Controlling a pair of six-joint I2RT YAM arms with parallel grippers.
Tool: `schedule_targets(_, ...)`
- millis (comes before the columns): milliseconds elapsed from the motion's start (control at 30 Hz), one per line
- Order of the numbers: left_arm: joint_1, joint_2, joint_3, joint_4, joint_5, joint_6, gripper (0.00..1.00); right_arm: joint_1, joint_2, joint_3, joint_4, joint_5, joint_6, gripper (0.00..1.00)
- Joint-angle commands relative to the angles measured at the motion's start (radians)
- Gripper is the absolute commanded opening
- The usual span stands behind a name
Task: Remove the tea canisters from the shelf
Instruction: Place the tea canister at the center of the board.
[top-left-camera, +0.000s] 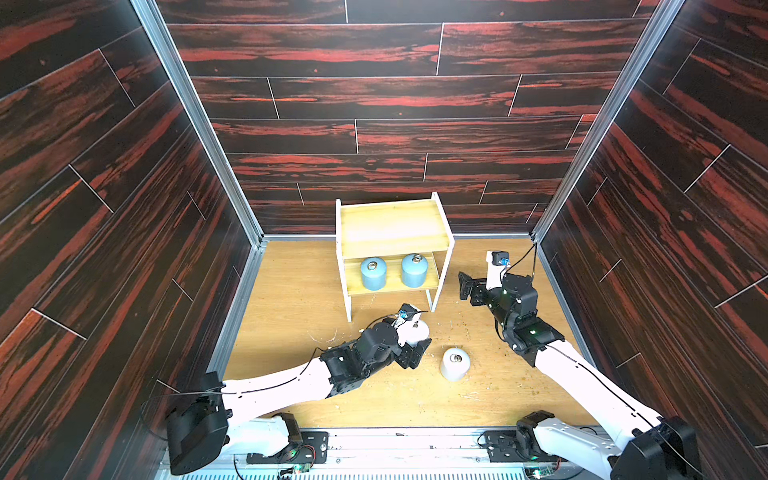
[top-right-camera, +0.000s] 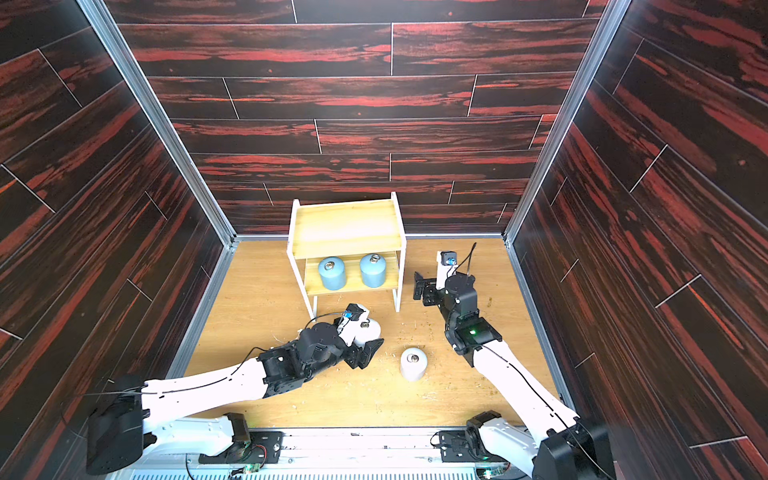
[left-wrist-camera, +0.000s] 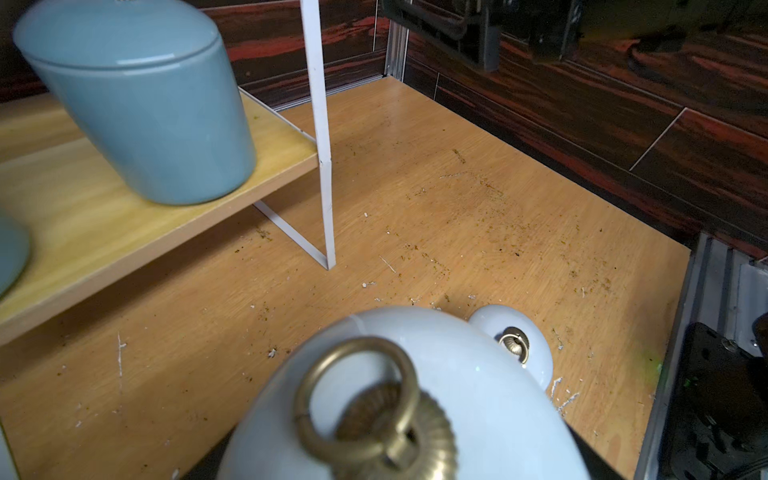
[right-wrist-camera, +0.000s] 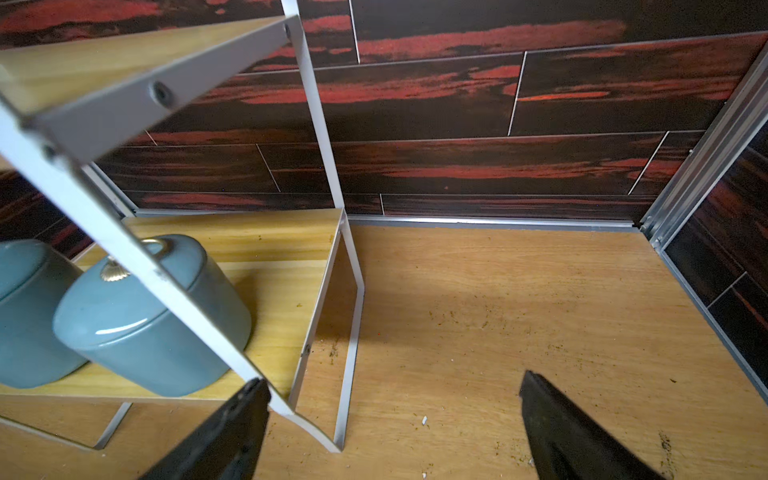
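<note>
Light wood-grain tabletop (top-left-camera: 291, 299), scuffed, strewn with fine brown crumbs (left-wrist-camera: 494, 232) and white flecks (left-wrist-camera: 368, 284). Standing on it near the back wall: two-tier shelf (top-left-camera: 392, 228) (yellowish boards, white metal frame and legs). Upright on its lower board, side by side but apart: light blue tea canister (top-left-camera: 373, 274) toward the left, second light blue tea canister (top-left-camera: 414, 271) toward the right. Upright on the tabletop in front of the shelf, clear of its legs: white tea canister (top-left-camera: 455, 365), metal ring on the lid.

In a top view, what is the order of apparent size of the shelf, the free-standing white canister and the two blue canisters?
1. shelf
2. free-standing white canister, left blue canister, right blue canister: alike, unranked.
</note>
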Motion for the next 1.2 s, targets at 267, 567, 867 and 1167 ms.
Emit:
schedule_targets(267, -0.029, 0.179, -0.114, 0.459, -0.075, -0.088, 0.62, -0.004, -0.025, -0.045, 0.033, 0.019, 0.006, 0.98)
schedule_targets(567, -0.054, 0.338, -0.141, 0.597, -0.077, -0.073, 0.64, -0.007, -0.024, -0.054, 0.037, 0.034, 0.003, 0.98)
schedule_targets(867, -0.078, 0.461, -0.131, 0.699, -0.074, -0.063, 0.64, -0.012, -0.018, -0.055, 0.034, 0.038, -0.009, 0.98)
schedule_targets(1167, -0.081, 0.472, -0.154, 0.722, -0.082, -0.078, 0.68, -0.014, -0.006, -0.063, 0.047, 0.034, -0.001, 0.98)
